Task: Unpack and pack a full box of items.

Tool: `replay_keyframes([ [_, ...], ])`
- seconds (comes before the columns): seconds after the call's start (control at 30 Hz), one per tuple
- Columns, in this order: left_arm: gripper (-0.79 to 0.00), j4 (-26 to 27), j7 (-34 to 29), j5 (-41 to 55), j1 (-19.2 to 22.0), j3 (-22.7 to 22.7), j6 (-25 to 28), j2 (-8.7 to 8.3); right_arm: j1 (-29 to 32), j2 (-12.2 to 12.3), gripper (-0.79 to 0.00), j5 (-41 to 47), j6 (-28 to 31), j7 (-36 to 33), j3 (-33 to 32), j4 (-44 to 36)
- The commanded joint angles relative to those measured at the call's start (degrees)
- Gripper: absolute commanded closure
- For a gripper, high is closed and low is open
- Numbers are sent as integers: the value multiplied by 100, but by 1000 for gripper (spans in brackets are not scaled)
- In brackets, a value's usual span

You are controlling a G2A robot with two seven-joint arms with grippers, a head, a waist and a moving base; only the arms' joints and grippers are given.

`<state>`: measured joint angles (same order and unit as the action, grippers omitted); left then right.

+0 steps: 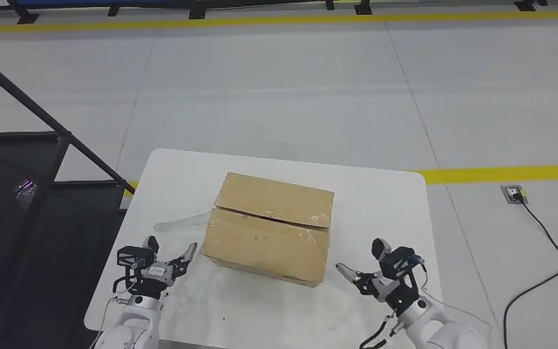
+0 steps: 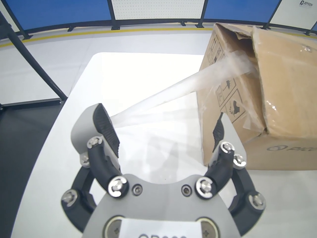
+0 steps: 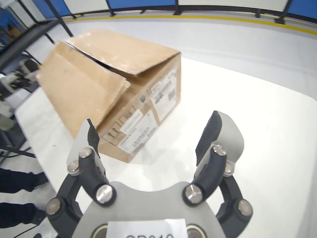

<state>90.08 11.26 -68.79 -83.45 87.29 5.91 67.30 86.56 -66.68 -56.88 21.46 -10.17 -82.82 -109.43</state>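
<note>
Jaws wide beside box [image 1: 268, 229]; tape strip [image 2: 173, 92] left, labels [image 3: 148, 122] right

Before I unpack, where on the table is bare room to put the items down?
Widest bare patch: the table right of the box, up to its far and right edges. A narrower strip runs behind the box. Crowded: left of the box, where the tape trails toward the left gripper; the right gripper is at the near right.
</note>
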Motion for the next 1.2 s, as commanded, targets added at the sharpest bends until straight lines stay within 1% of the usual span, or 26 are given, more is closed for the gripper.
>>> replay_keyframes([
  [0.0, -785, -38, -10, -12, 67, -40, 34, 8, -156, 12, -785, 795, 425, -238, -31, 115],
  [0.07, -785, -72, 1, -7, 122, -71, 87, 14, -339, 17, -785, 1352, 653, -498, -28, 258],
  [0.1, -785, -88, 14, -12, 149, -84, 130, 17, -481, 27, -785, 1706, 819, -742, -24, 372],
  [0.2, -785, -126, 38, -24, 187, -100, 194, 22, -773, 47, -785, 2362, 1046, -1215, -23, 603],
  [0.6, -785, -110, 75, -188, 175, -224, 359, 42, -1608, 116, -785, 3945, 1268, -2704, 212, 1308],
  [0.73, -785, -79, 83, -267, 149, -271, 409, 47, -1817, 129, -785, 4228, 1319, -2963, 307, 1485],
  [0.97, -785, 5, 126, -383, 45, -321, 394, 58, -2173, 125, -785, 4421, 1201, -3088, 527, 1844],
  [1.17, -785, 30, 123, -358, 17, -302, 307, 64, -2348, 142, -785, 5169, 1592, -3363, 599, 2065],
])
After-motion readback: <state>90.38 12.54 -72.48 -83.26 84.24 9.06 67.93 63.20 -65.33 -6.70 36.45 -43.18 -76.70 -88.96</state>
